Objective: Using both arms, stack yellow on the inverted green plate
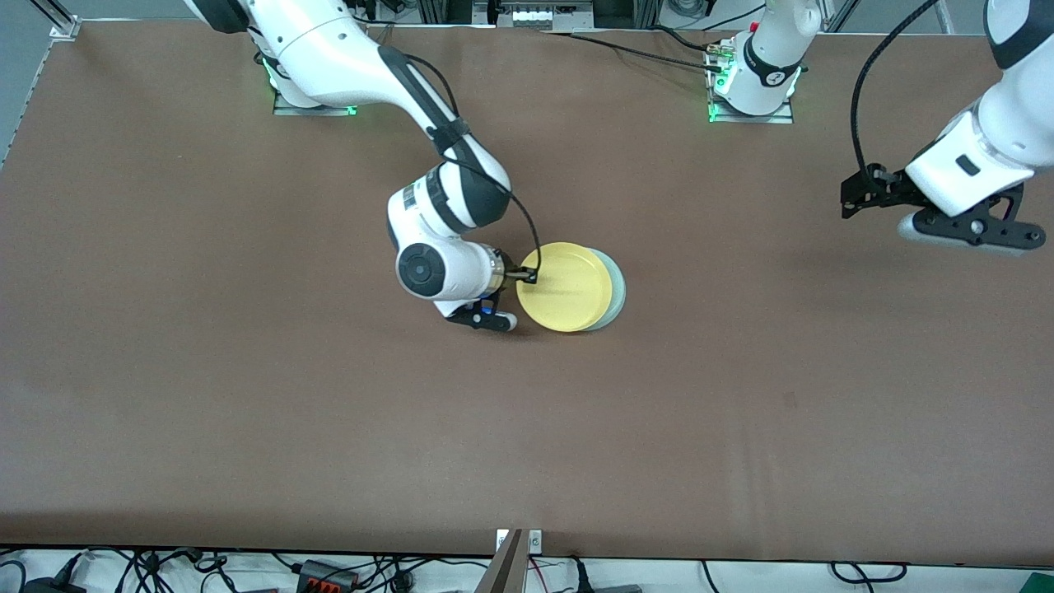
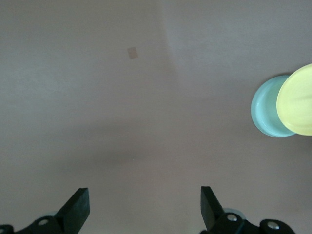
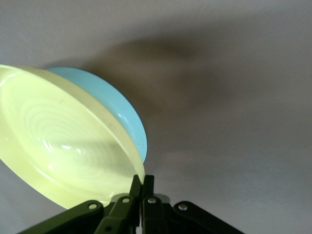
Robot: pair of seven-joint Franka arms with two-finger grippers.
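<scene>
The yellow plate [image 1: 564, 287] sits over the pale green plate [image 1: 617, 292] near the middle of the table, shifted toward the right arm's end, so only a crescent of green shows. My right gripper [image 1: 524, 276] is shut on the yellow plate's rim. In the right wrist view its fingers [image 3: 142, 179] pinch the rim of the yellow plate [image 3: 58, 141], which tilts above the green plate [image 3: 124, 109]. My left gripper [image 1: 947, 216] waits in the air over the left arm's end of the table, open and empty [image 2: 145, 195]. From there the yellow plate [image 2: 298, 100] and the green plate [image 2: 265, 107] show far off.
The brown table [image 1: 247, 395] carries only the two plates. The arm bases [image 1: 749, 91] stand along the edge farthest from the front camera. A small pale mark [image 2: 132, 52] lies on the tabletop in the left wrist view.
</scene>
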